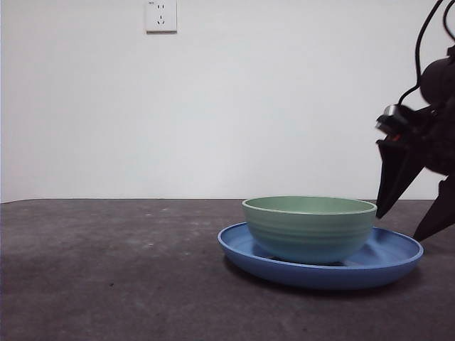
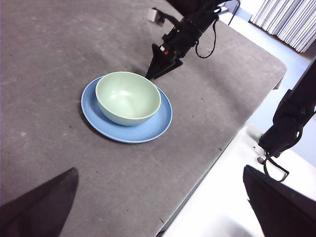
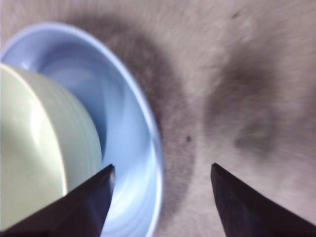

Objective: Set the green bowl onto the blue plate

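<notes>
The green bowl point(image 1: 310, 227) stands upright inside the blue plate point(image 1: 398, 257) on the dark table. My right gripper point(image 1: 402, 226) is open and empty, just beside the plate's right rim and angled down. In the right wrist view its jaws point(image 3: 162, 168) straddle the plate's rim point(image 3: 143, 113), close to the bowl's side point(image 3: 34, 148) and apart from it. The left wrist view shows the bowl point(image 2: 128, 96), the plate point(image 2: 154, 126) and the right gripper point(image 2: 159, 69) from high up. My left gripper point(image 2: 159, 170) is open and empty, far above the table.
A wall socket point(image 1: 161, 15) is on the white wall behind. The table's edge point(image 2: 232, 138) runs near the plate on one side, with a white floor beyond. A black arm base point(image 2: 289, 118) stands off the table.
</notes>
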Available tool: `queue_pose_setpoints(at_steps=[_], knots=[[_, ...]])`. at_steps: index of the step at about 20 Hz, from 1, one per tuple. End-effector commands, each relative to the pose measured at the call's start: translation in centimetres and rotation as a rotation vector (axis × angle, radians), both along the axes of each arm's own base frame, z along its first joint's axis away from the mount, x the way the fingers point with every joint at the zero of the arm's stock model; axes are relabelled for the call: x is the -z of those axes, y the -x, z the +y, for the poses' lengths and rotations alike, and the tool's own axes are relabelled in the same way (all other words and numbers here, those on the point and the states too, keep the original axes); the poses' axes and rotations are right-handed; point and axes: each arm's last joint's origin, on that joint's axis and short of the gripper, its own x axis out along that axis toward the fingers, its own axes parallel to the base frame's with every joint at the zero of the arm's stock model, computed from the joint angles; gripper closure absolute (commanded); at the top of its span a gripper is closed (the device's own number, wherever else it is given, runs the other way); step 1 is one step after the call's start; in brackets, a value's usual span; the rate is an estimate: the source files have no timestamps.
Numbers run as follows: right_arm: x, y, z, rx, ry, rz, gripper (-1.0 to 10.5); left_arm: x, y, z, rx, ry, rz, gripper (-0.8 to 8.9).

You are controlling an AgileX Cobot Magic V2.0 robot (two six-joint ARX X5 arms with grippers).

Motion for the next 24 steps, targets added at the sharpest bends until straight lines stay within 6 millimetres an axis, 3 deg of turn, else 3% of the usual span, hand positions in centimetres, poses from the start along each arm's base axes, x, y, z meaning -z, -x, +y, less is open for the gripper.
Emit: queue_pose_setpoints(at_steps=[1,10,16,24], knots=[[0.6,-0.5,0.9,-0.049,0.004,-0.002,6.9,-0.3,0.0,-0.1,0.011,0.005,-0.015,2.83],[1.1,-0.3,2.0,-0.066,0.112,0.01,9.2,-0.3,0.0,-0.1,0.011,0.004,-0.014,2.83],[0.9,-0.4,2.1,-0.044,0.101,0.016,9.4,-0.3,0.0,-0.1,0.01,0.006,-0.012,2.83],[-3.3,-2.1,3.2,-0.056,0.088,-0.025,9.4,-0.3,0.0,-0.1,0.01,0.006,-0.012,2.83]])
